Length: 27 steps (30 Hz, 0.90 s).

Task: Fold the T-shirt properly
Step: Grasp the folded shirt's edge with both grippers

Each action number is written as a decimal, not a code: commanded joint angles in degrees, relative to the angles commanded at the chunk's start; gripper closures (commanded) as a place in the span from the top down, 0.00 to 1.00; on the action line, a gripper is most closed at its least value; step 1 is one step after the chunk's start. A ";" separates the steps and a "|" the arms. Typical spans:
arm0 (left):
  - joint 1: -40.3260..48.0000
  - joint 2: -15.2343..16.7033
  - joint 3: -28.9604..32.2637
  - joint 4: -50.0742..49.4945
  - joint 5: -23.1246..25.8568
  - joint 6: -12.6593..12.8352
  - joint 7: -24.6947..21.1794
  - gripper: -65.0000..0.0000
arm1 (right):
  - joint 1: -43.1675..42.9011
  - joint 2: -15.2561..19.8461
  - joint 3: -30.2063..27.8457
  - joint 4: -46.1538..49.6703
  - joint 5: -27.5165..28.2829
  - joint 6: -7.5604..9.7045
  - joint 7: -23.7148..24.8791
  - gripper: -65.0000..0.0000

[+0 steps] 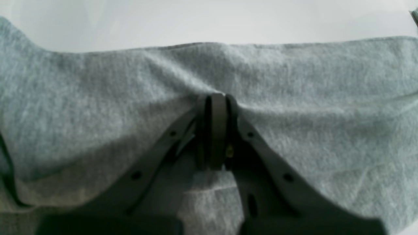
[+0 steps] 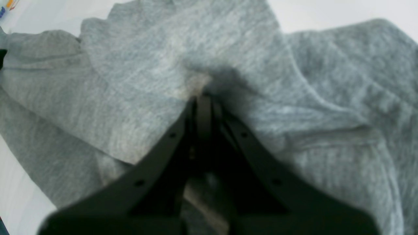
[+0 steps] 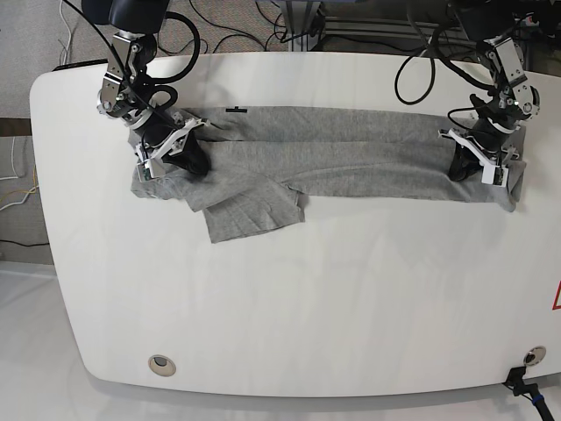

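Two grippers, left gripper (image 1: 215,98) and right gripper (image 2: 203,94), pinch one T-shirt (image 3: 351,158).

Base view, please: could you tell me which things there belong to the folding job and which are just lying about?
Part of the job:
- T-shirt
- left hand, shut on the T-shirt
- right hand, shut on the T-shirt

Just lying about:
- cables behind the table
- small dark mark by the shirt

Obscured/unclear items:
- T-shirt (image 3: 351,162): cloth under both sets of fingers hidden; wrist views cut it off at frame edges, soft focus.
- Small dark mark (image 3: 236,110) beyond right fingers (image 3: 168,156): too small to identify.
- Left fingers (image 1: 215,101): tips sunk in fabric, contact pt not visible.
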 joint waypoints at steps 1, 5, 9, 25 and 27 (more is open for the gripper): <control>0.09 0.00 -0.09 0.00 -0.09 0.00 0.00 0.01 | -0.18 0.00 0.00 0.70 0.00 0.00 0.00 0.00; 0.09 -0.97 -0.18 1.49 -0.26 0.00 0.09 0.01 | -0.53 0.09 0.00 5.10 3.16 0.00 -2.37 0.00; 0.09 -1.05 -0.18 3.34 -0.26 0.00 0.26 0.01 | -0.09 0.18 0.00 10.73 4.22 0.00 -6.24 0.00; 0.09 -0.88 -0.18 3.52 -0.35 0.00 0.26 0.34 | 8.18 -2.73 -0.35 22.68 4.31 0.00 -15.82 0.50; 0.09 -0.88 -0.18 5.36 -0.35 0.00 0.26 0.48 | 10.02 -3.87 -0.35 20.40 3.87 0.00 -15.82 0.52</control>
